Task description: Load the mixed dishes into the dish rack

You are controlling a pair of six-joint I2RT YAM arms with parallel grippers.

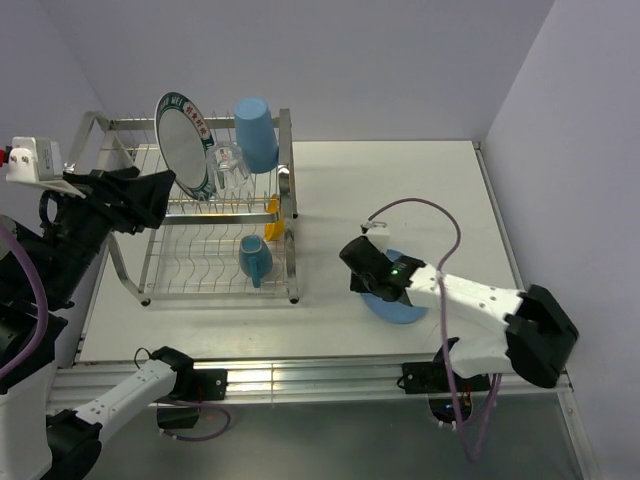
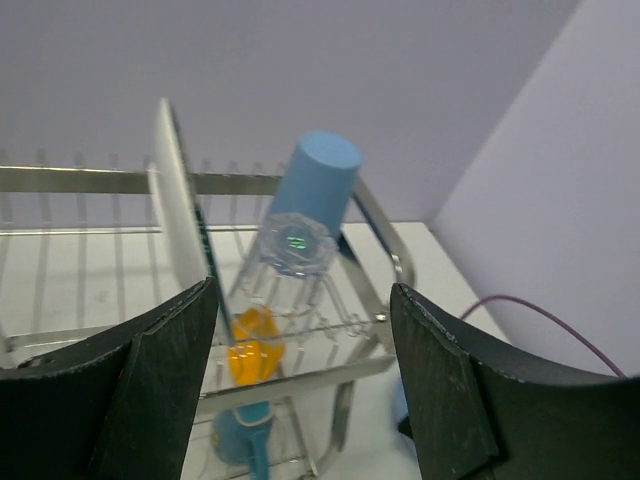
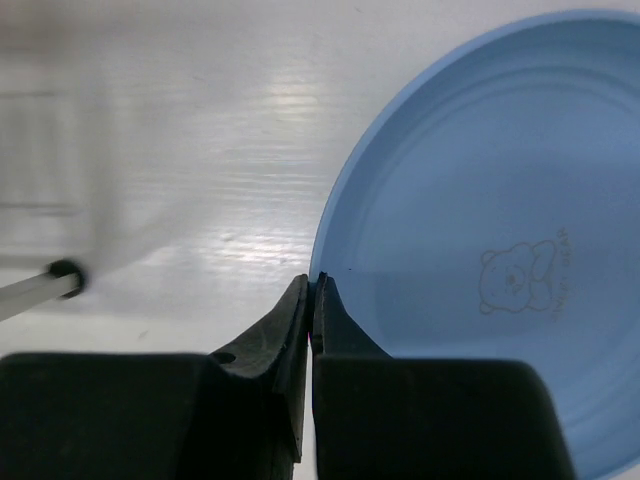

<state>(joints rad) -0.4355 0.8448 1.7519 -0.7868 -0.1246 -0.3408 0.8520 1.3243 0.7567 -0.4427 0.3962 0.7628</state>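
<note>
The large blue plate point(image 3: 480, 220) is held just above the white table, right of the dish rack point(image 1: 290, 215). My right gripper point(image 3: 313, 285) is shut on the plate's left rim, one finger above and one below; from above, that gripper point(image 1: 366, 282) covers the plate's point(image 1: 400, 312) left part. In the rack's upper tier stand the white patterned-rim plate point(image 1: 182, 145), the upturned blue tumbler point(image 1: 256, 133) and the clear glass point(image 1: 228, 168). The yellow-orange bowl point(image 1: 274, 218) sits at the lower tier's right end, and the light blue mug point(image 1: 254, 258) lies in the lower tier. My left gripper point(image 2: 300, 330) hangs open and empty at the rack's left end.
A purple cable point(image 1: 420, 205) loops above the right arm. The table point(image 1: 400, 180) ends at walls behind and to the right. The rack fills the table's left side.
</note>
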